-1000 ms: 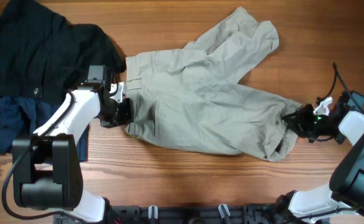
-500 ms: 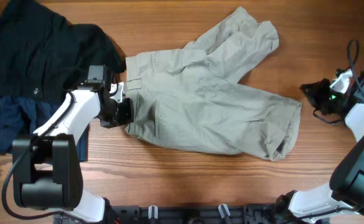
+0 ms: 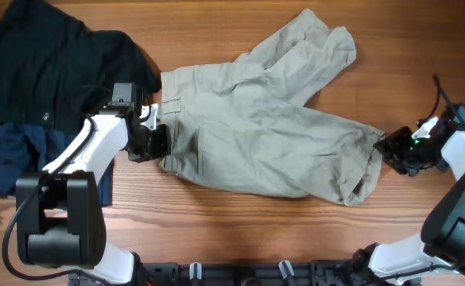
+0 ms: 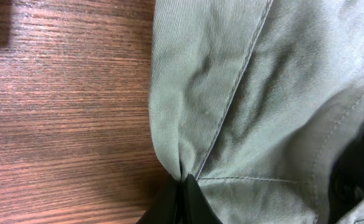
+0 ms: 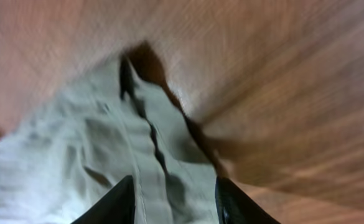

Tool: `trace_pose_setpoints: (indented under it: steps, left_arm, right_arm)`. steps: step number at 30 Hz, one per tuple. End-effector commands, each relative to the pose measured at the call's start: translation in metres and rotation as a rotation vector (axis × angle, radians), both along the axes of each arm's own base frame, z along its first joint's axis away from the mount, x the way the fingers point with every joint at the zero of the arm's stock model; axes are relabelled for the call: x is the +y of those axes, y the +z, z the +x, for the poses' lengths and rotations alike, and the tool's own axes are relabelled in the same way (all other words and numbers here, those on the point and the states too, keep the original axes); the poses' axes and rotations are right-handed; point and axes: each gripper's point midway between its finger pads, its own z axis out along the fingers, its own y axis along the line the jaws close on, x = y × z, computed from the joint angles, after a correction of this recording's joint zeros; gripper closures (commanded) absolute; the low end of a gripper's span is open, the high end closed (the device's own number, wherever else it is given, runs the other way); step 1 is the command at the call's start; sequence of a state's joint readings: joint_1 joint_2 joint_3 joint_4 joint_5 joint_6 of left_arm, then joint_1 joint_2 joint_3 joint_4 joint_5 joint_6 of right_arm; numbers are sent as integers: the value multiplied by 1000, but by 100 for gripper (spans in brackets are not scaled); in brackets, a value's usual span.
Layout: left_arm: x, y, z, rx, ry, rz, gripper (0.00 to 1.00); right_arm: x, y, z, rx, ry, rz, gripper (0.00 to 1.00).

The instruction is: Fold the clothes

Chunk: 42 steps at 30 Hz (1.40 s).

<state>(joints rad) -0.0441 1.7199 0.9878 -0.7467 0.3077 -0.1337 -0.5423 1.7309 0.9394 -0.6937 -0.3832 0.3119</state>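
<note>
The clothes are pale khaki shorts (image 3: pixel 256 127) lying spread and wrinkled across the middle of the table, waistband to the left, one leg reaching the back, the other the right. My left gripper (image 3: pixel 156 143) is shut on the waistband corner, with a pinched fold of cloth (image 4: pixel 182 171) between its fingers. My right gripper (image 3: pixel 389 151) is open at the hem of the right leg, its fingers (image 5: pixel 172 199) spread either side of the hem cloth (image 5: pixel 94 143), which it does not pinch.
A black garment (image 3: pixel 49 63) lies at the back left, with a navy blue garment (image 3: pixel 9 159) in front of it, both behind my left arm. Bare wooden table (image 3: pixel 240 230) runs along the front.
My right gripper pulled away to the back right from the leg hem, then came back to it. The left arm and the shorts have hardly moved.
</note>
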Motion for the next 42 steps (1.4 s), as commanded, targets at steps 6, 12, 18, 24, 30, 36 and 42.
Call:
trace_pose_setpoints:
  steps: [6, 12, 18, 24, 30, 36, 42]
  left_arm:
    - [2, 4, -1, -6, 7, 12, 96]
    - [2, 3, -2, 0, 7, 12, 96]
    - [2, 3, -3, 1, 7, 12, 96]
    - [-11, 32, 28, -96, -3, -63, 96]
    - [-20, 95, 85, -307, -21, -116, 94]
    - [-19, 87, 63, -204, -24, -82, 96]
    - [-5, 69, 5, 39, -29, 83, 96]
  right_arm:
    - [44, -20, -15, 63, 144, 13, 58]
    - [53, -26, -13, 48, 157, 5, 70]
    - [29, -20, 23, -94, 104, -74, 60]
    - [10, 78, 70, -184, 219, -125, 56]
    - [75, 167, 123, -407, 514, -204, 36]
    - [107, 165, 123, -389, 537, -174, 36]
    - [118, 159, 109, -335, 564, -136, 35]
